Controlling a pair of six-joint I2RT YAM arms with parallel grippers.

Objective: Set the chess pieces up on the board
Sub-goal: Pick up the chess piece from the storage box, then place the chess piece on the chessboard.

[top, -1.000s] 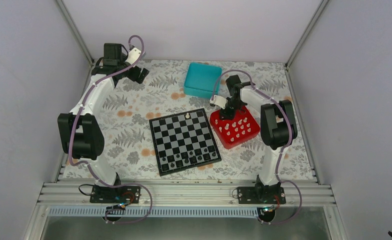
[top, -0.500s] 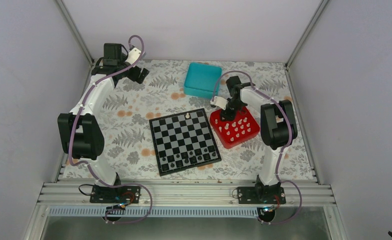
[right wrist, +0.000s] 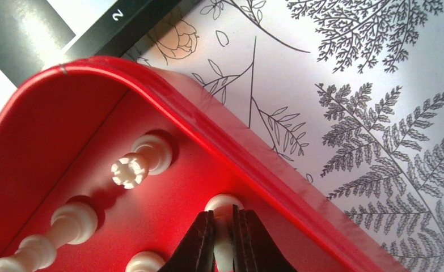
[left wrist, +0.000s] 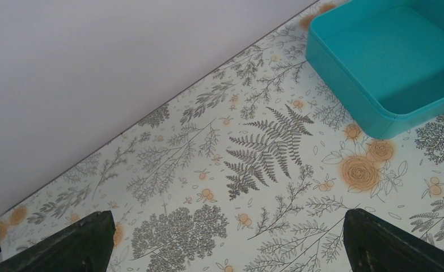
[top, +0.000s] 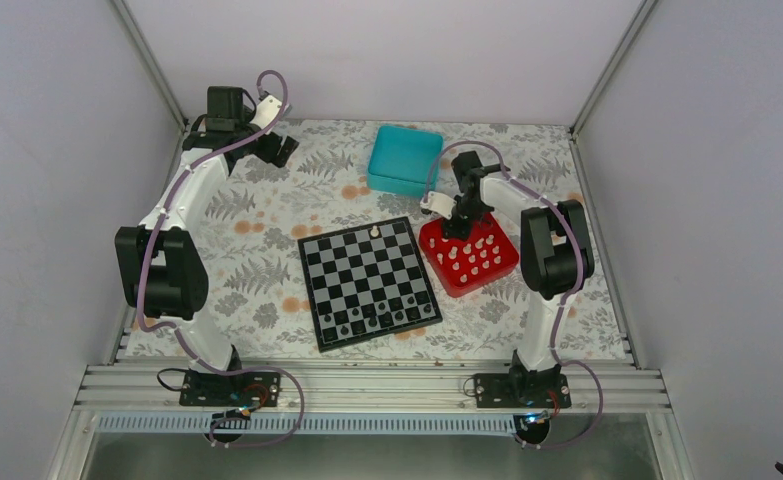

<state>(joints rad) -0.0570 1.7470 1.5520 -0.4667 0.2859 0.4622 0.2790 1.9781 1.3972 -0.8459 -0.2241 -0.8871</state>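
Note:
The board (top: 369, 283) lies mid-table, with one white piece (top: 376, 232) on its far edge and a row of dark pieces along its near edge. The red tray (top: 505, 268) to its right holds several white chess pieces (top: 475, 255). My right gripper (top: 454, 229) is down in the tray's far corner, shut on a white piece (right wrist: 223, 208) that stands on the tray floor (right wrist: 49, 141). Other white pieces (right wrist: 140, 161) stand to its left. My left gripper (top: 275, 150) is open and empty above the cloth at the far left; only its fingertips (left wrist: 66, 246) show.
A teal box (top: 404, 160) stands empty at the back centre, also seen in the left wrist view (left wrist: 389, 68). The back wall runs close behind the left gripper. The board's black border (right wrist: 126, 25) lies just beyond the tray's corner.

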